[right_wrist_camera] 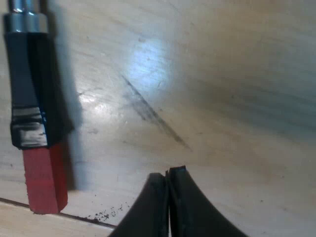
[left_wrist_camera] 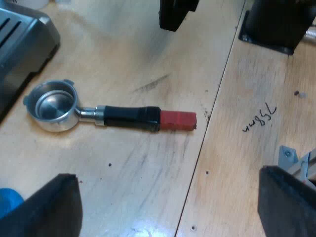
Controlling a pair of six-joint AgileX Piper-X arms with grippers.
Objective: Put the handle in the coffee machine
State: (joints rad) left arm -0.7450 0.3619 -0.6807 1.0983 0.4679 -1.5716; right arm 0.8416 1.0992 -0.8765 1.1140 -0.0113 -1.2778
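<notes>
Left gripper (left_wrist_camera: 168, 174): 2 fingers spread wide with nothing between them, hovering over bare table (left_wrist_camera: 148, 197) on the near side of the holder. The spread suits an approach, not a hold. A blue shape (left_wrist_camera: 7, 202) sits beside 1 finger; it may be the tamper, but too little shows to say. Holder (left_wrist_camera: 113, 114) lies flat and loose on the wood, not in the machine. Its basket (left_wrist_camera: 52, 104) opens upward close to the body of the espresso machine (left_wrist_camera: 19, 44). The dark handle (left_wrist_camera: 131, 118) points away from the machine, and the red end (left_wrist_camera: 177, 120) stops just short of a seam between 2 boards. Lying this way, the handle is free on both sides for a pinch across it. Right gripper (left_wrist_camera: 173, 22) hangs beyond the handle. In its own view its fingers (right_wrist_camera: 185, 197) are pressed together on nothing, low over the wood, just beside the red end and apart from it. Farthest off, a dark block (left_wrist_camera: 276, 22), unidentified. Judgement: task not yet begun. The right gripper must part its fingers before it can take the handle. Risk: the rounded handle may roll or skid when nudged.
</notes>
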